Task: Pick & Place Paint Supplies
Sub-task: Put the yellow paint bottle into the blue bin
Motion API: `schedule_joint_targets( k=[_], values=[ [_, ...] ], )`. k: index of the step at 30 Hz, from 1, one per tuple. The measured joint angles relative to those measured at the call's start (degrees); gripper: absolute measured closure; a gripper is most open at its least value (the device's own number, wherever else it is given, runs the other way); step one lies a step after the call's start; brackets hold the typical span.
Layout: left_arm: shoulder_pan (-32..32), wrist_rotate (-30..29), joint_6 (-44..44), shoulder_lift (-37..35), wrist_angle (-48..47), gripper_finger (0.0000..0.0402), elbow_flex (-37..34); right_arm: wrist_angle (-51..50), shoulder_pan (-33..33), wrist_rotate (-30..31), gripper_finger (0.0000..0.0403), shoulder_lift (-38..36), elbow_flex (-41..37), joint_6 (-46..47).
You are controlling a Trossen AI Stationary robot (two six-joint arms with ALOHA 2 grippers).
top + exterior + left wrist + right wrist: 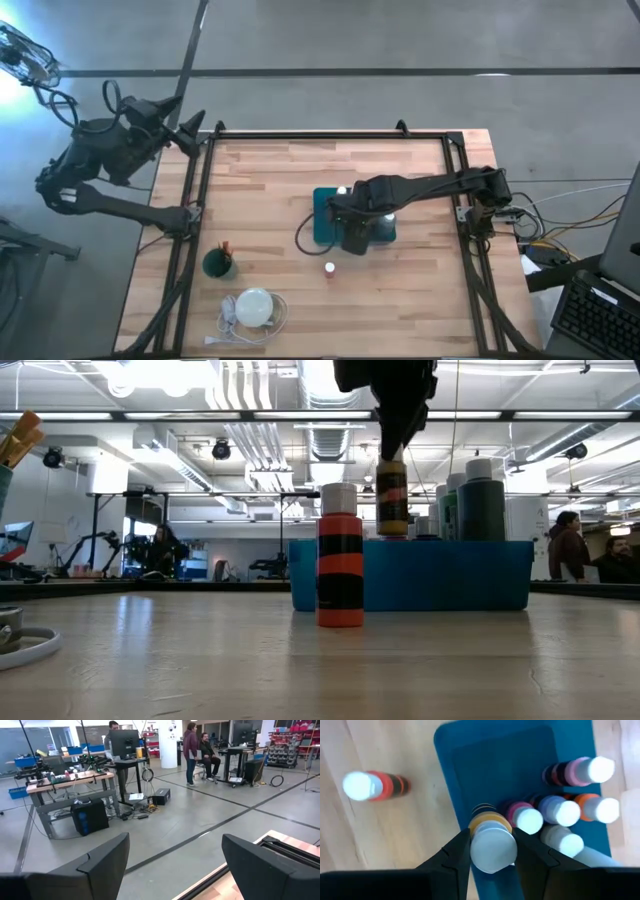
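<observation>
- Holding yellow bottle (490, 837) by its white cap in right gripper (491, 851), above teal tray (485, 765).
- Several bottles (560, 815) already in tray.
- Red bottle (329, 269) left on table (420, 300).
- Left gripper (175, 865) wide open, empty, parked off table.

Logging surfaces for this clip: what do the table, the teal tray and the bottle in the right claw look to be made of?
Table: wood planks, light sheen; visible grain and seams, low view shows reflections.
Teal tray: probably plastic; uniform colour, smooth opaque wall.
Yellow-banded bottle in the right claw: likely plastic, smooth white cap; material not certain.
</observation>
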Motion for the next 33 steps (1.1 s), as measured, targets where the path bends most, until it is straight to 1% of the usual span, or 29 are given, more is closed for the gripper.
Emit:
schedule_joint_targets(
  k=[10, 14, 25, 33],
  values=[
    [-0.01, 0.04, -0.01, 1.36, -0.19, 0.0081, 0.00, 6.73, -0.01, -0.07, 0.0288, -0.02, -6.38, -2.04],
    [-0.02, 1.68, 0.36, 1.67, -0.45, 0.0081, 0.00, 9.23, -0.03, -0.15, 0.0288, 0.00, -9.15, -2.27],
    [-0.02, 1.70, 0.32, 1.76, -0.30, 0.0081, 0.00, 15.42, -0.07, -0.74, 0.0288, 0.11, -16.26, -3.15],
    [-0.02, 1.72, 0.21, 1.74, -0.26, 0.0081, 0.00, 17.62, -0.40, -1.51, 0.0288, 0.02, -17.79, -4.05]
  ],
)
